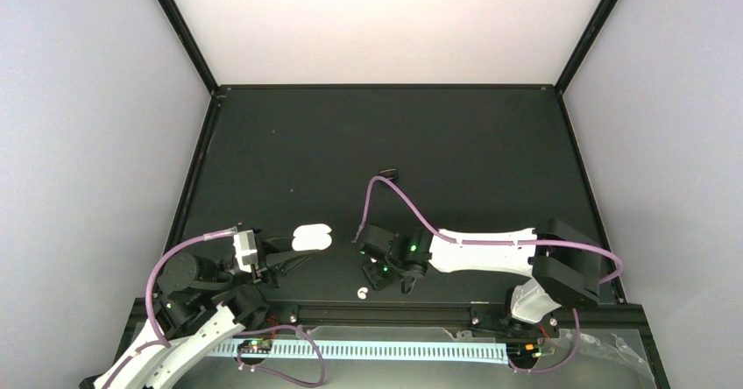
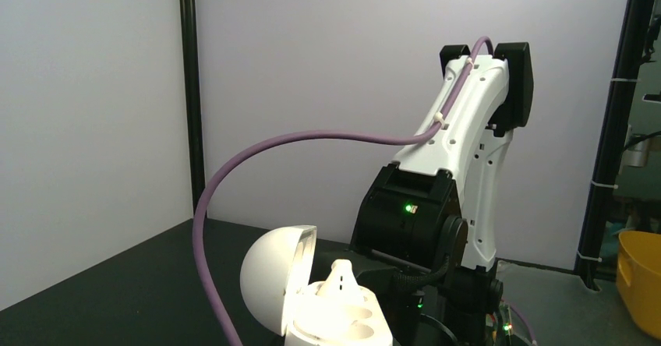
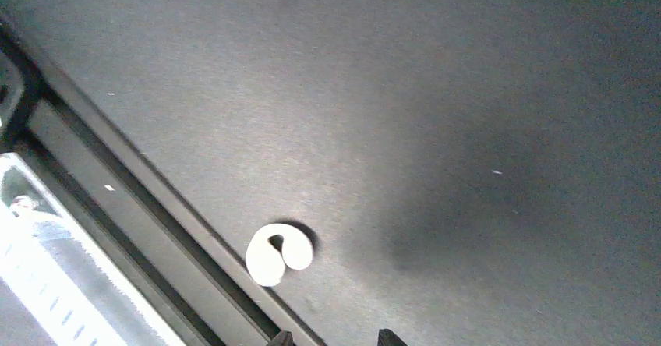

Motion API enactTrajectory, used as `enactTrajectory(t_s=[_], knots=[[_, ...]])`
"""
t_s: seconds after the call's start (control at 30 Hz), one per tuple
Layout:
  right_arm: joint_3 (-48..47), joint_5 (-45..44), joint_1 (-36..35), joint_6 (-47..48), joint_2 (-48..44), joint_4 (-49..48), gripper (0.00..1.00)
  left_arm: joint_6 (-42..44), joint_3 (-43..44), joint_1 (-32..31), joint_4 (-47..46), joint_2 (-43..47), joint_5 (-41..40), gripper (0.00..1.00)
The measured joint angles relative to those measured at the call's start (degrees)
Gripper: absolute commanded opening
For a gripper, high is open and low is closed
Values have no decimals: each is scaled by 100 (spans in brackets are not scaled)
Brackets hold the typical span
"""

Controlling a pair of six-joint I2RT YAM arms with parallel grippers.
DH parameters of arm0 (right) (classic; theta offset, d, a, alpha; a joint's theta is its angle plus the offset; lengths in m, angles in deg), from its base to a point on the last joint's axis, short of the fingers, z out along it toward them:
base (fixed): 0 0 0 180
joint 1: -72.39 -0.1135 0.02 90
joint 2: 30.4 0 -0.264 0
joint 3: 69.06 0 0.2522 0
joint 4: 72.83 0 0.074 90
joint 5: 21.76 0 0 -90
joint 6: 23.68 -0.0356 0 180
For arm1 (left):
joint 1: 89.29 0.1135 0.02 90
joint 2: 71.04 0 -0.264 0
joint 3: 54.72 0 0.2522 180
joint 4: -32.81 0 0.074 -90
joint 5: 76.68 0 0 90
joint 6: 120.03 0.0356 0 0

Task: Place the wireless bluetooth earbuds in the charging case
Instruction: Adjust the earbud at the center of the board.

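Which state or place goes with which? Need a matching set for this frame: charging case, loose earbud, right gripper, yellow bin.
Things
1. white charging case
2. white earbud
3. right gripper
4. yellow bin

Places or states
A. open, nothing between its fingers
B. at the far right edge of the left wrist view
C. lid open, held in the left gripper
D. lying on the table beside the front rail

Pairs: 1-C, 2-D, 3-A, 4-B
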Motion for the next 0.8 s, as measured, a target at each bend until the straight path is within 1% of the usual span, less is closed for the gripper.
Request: enactTrajectory(t_s=[0.13, 0.3, 0.4, 0.67, 0.73, 0.8], knots=[[-74, 251, -28, -11, 87, -216, 30, 0, 0, 0, 0, 0, 0, 1], [-433, 448, -85, 17, 402, -295, 35, 2, -26, 0, 0, 0, 0, 2], [-638, 424, -155, 70, 612, -286, 43, 2, -35, 0, -2, 0, 0, 1], [-938, -140, -341, 262, 1043, 31, 71, 2, -35, 0, 0, 0, -2, 2], [-938, -291, -417, 293, 1097, 87, 75, 2, -37, 0, 0, 0, -2, 2], [-929, -413, -479, 278, 1126, 109, 76, 2, -37, 0, 0, 2, -2, 2]])
